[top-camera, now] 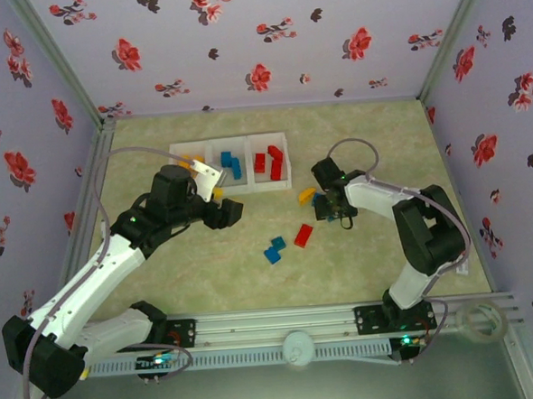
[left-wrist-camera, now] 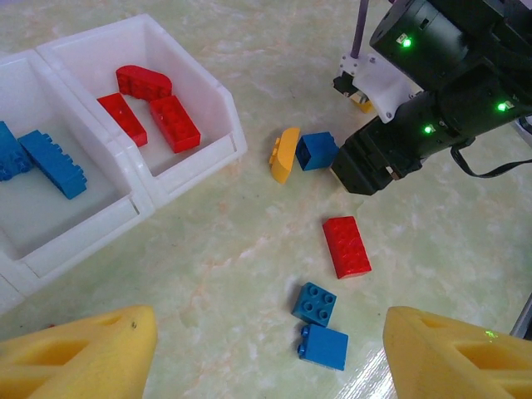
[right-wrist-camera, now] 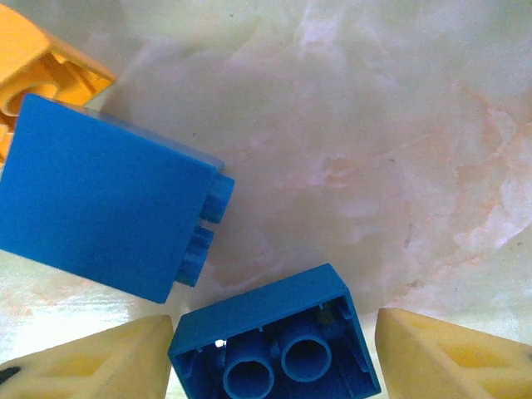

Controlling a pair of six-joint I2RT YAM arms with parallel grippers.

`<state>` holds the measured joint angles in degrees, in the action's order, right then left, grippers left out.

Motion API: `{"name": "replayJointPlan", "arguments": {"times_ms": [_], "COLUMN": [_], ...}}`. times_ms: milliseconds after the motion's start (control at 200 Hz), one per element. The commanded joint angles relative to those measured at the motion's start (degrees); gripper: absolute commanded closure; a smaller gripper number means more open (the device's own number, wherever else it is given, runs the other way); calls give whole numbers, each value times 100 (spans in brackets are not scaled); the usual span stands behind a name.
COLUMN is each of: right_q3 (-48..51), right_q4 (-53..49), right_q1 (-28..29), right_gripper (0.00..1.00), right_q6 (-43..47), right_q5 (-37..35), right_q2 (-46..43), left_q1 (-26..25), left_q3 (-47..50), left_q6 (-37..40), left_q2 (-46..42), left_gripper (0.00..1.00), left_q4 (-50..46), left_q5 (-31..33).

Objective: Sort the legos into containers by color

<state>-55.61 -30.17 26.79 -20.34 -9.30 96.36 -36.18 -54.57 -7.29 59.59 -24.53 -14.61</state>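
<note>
The white tray of containers (top-camera: 245, 139) stands at the back, with blue legos (top-camera: 231, 164) in its middle compartment and red legos (top-camera: 269, 161) in its right one. My right gripper (right-wrist-camera: 274, 332) is down at the table, open. An upturned blue lego (right-wrist-camera: 266, 307) lies between its fingers, with a gap at the right finger (right-wrist-camera: 457, 357). A second blue lego (right-wrist-camera: 100, 208) lies on its side beside a yellow lego (right-wrist-camera: 41, 75). My left gripper (left-wrist-camera: 270, 324) hangs open above bare table, left of two blue legos (left-wrist-camera: 314, 302) and a red lego (left-wrist-camera: 347, 245).
The left arm (top-camera: 116, 254) reaches across in front of the tray's left compartment and covers part of it. The right arm (top-camera: 413, 227) bends in from the right. Flowered walls close the table on three sides, and a rail (top-camera: 283, 323) runs along the near edge.
</note>
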Motion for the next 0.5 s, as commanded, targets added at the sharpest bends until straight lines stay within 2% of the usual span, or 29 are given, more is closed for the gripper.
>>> {"name": "replayJointPlan", "arguments": {"times_ms": [0,235,495], "right_q3": [-190,-209,-522], "right_q4": [-182,-252,-497], "right_q1": [28,28,88], "right_gripper": [37,54,61], "right_q6": [134,222,250], "right_q5": [-151,-37,144], "right_q2": [97,-70,-655], "left_q1": [-38,-38,-38], "left_q3": [-6,51,94], "left_q6": [126,112,67], "left_q2": [-149,-176,-221], "left_gripper": [27,28,28], "left_q4": [-71,-58,-9], "left_q5": [-21,-13,-15]}}
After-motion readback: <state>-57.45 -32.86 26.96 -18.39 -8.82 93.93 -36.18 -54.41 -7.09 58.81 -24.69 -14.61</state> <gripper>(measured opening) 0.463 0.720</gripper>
